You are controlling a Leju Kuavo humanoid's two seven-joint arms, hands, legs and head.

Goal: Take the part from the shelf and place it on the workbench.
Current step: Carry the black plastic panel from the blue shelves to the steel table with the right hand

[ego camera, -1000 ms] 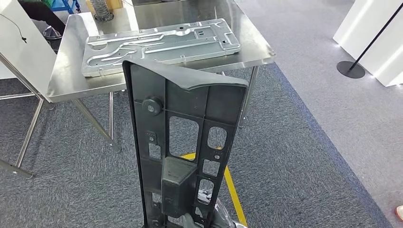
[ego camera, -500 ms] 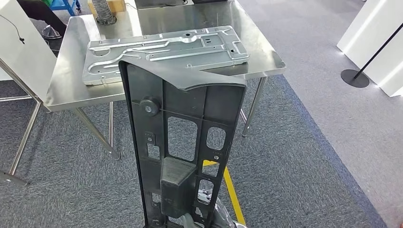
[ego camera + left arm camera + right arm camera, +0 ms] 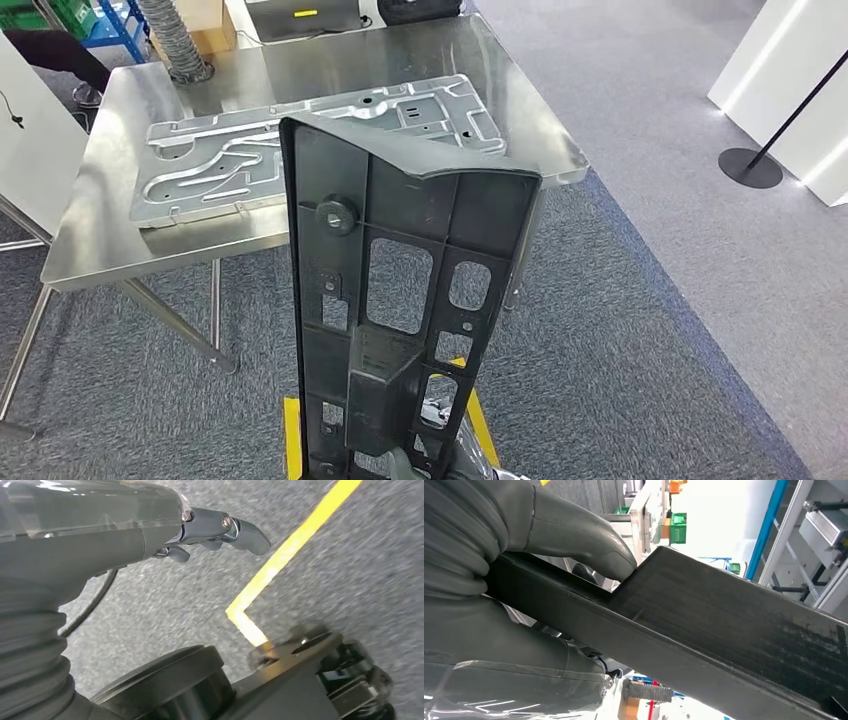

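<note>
A long black plastic part [image 3: 400, 300] with ribs and cut-outs stands upright close in front of me in the head view. My right hand [image 3: 524, 580] grips its lower end, the thick thumb [image 3: 584, 540] pressing on the part's [image 3: 724, 620] edge. Beyond it stands the steel workbench [image 3: 100, 240], and the part's top edge overlaps the bench's near edge in the picture. My left hand [image 3: 150, 530] hangs over the grey carpet, fingers loosely apart, holding nothing.
A large stamped metal plate [image 3: 230, 165] lies on the workbench. A ribbed hose [image 3: 175, 45] stands at its far left corner. A yellow floor line [image 3: 480, 420] runs under the part. White panels [image 3: 800, 90] and a stanchion base [image 3: 750, 167] stand to the right.
The whole picture has shifted: the camera moved, so the workbench now lies further left and slightly lower. The part stays upright in my right hand.
</note>
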